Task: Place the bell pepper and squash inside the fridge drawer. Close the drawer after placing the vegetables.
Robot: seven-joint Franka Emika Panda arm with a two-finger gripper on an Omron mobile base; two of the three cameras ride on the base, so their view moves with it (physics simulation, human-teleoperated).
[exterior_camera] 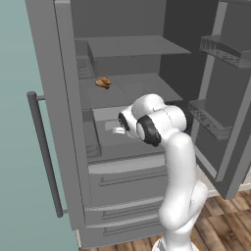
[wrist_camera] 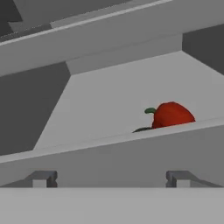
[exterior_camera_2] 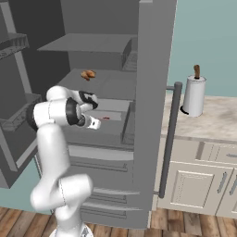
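The fridge drawer (wrist_camera: 109, 155) stands pulled out of the open fridge, and the hand view looks over its front wall into it. The red bell pepper (wrist_camera: 172, 114) with its green stem lies on the drawer floor at the right. A dark sliver beside it is the squash (wrist_camera: 142, 130), mostly hidden behind the front wall. My gripper (wrist_camera: 110, 179) is open, its fingertips (wrist_camera: 41, 178) wide apart with nothing between them, just outside the drawer front. In the base views the hand (exterior_camera: 119, 130) hovers over the drawer (exterior_camera: 125, 164), and a bit of red pepper (exterior_camera_2: 104, 118) shows inside.
An orange-brown food item (exterior_camera: 103, 82) lies on the shelf above. The left door's bar handle (exterior_camera: 46, 152) and the right door's shelves (exterior_camera: 215, 120) flank the opening. Wider drawer fronts (exterior_camera: 127, 206) sit below. A paper towel holder (exterior_camera_2: 193, 95) stands on the counter to the right.
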